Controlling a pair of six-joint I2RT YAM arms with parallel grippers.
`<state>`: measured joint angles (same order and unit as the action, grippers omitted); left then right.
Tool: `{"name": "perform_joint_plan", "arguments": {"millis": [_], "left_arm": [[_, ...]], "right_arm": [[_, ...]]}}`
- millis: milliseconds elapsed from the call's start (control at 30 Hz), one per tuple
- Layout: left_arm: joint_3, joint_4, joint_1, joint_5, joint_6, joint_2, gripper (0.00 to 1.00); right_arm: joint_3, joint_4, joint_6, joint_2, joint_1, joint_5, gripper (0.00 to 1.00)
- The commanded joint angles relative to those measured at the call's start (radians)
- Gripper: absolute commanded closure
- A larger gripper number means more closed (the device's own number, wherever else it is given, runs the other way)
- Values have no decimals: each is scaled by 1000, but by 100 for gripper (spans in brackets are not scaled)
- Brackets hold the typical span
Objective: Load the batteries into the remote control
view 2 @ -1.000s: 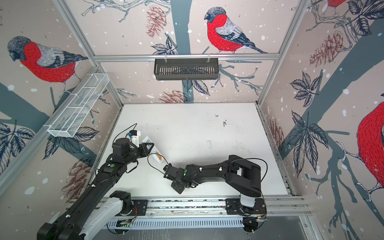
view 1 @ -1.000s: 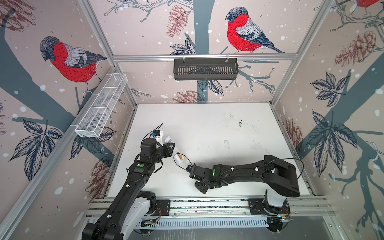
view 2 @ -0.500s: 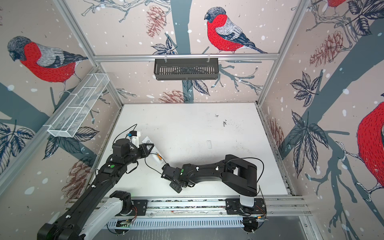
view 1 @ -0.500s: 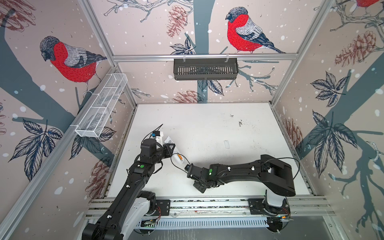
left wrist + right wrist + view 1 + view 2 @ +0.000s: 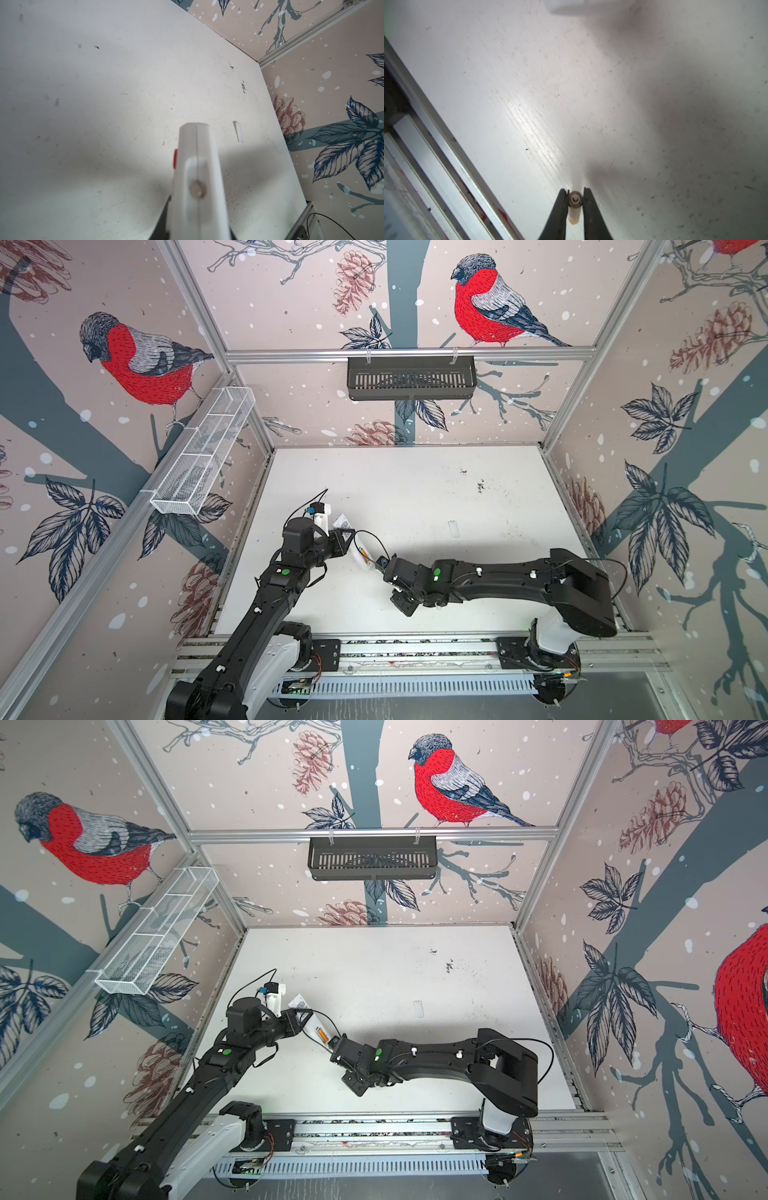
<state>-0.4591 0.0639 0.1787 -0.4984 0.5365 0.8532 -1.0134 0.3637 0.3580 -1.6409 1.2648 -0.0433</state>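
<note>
My left gripper is shut on the white remote control, holding it slanted above the table's near left part. An orange battery shows in the remote's upturned face in both top views. The left wrist view shows the remote end-on, hiding the jaws. My right gripper sits below the remote's lower end, clear of it. In the right wrist view this gripper is shut on a second battery, seen end-on, with the remote's corner beyond.
A small white flat piece lies on the table right of centre, also in the left wrist view. A white wire basket hangs on the left wall and a black basket on the back wall. The front rail borders the table.
My right gripper has risen a little and its jaws have closed in. The left arm and the remote have stayed put.
</note>
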Motion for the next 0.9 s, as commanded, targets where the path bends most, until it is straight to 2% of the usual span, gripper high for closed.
{"name": "perform_joint_plan", "arguments": {"millis": [0, 200, 567, 867], "left_arm": [[6, -88, -2, -88, 23, 12, 100], [13, -120, -2, -137, 38, 24, 100], [68, -390, -2, -448, 191, 133, 100], [103, -555, -2, -528, 291, 124, 100]], "right_arm": [[11, -68, -21, 39, -34, 43, 84], [14, -89, -40, 105, -68, 37, 84], [4, -208, -103, 255, -87, 42, 84], [8, -288, -139, 294, -97, 83, 84]]}}
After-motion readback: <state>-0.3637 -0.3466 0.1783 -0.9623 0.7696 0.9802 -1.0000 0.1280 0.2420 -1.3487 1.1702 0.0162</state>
